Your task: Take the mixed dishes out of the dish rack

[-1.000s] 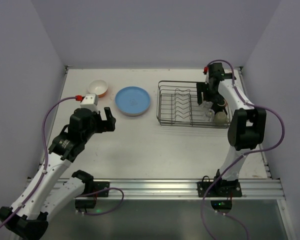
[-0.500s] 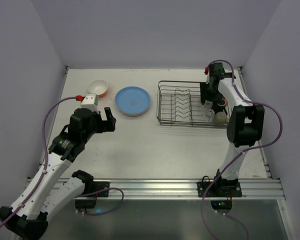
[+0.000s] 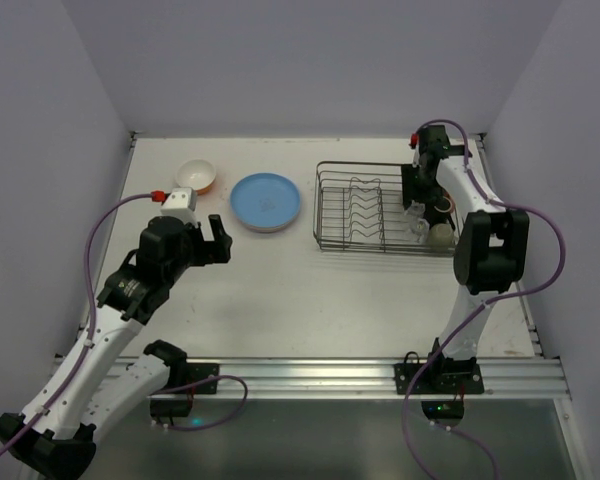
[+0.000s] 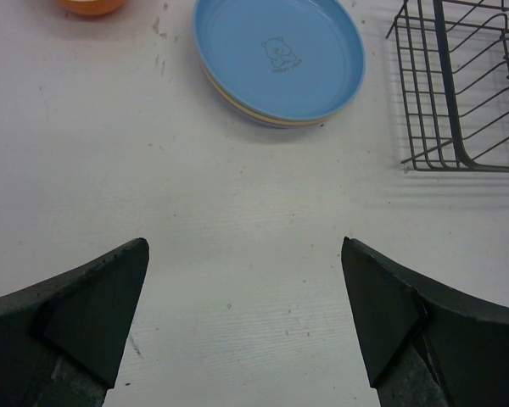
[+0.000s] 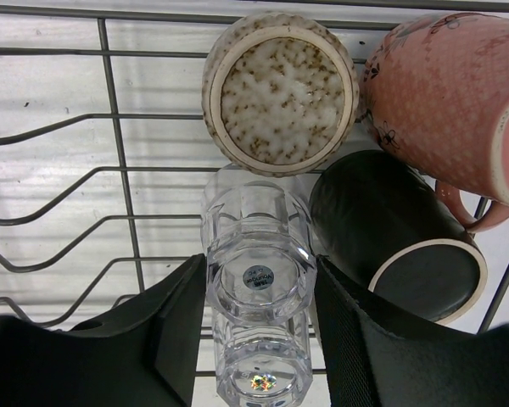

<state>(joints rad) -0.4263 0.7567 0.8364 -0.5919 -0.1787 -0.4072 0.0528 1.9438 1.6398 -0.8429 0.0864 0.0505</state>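
Observation:
The dish rack (image 3: pixel 352 212) stands at the back right. My right gripper (image 3: pixel 417 200) reaches down into its right end. In the right wrist view my right gripper (image 5: pixel 260 284) has a finger pressed on each side of an upturned clear glass (image 5: pixel 259 254). A second clear glass (image 5: pixel 263 377) lies just below it. A beige speckled mug (image 5: pixel 280 89), a pink mug (image 5: pixel 445 97) and a dark mug (image 5: pixel 394 233) crowd around. The blue plate (image 3: pixel 265 200) tops a plate stack on the table, next to the orange bowl (image 3: pixel 196 177). My left gripper (image 3: pixel 216 240) is open and empty.
In the left wrist view the blue plate (image 4: pixel 280 55) lies ahead of my left gripper (image 4: pixel 244 284), with tan and lilac rims under it. The rack's corner (image 4: pixel 458 93) is at the right. The rack's divider prongs (image 5: pixel 59 203) lie left of the glass.
My right gripper has shifted slightly right and settled lower in the rack around the glass. It has held still for the last half second. The left arm has not moved.

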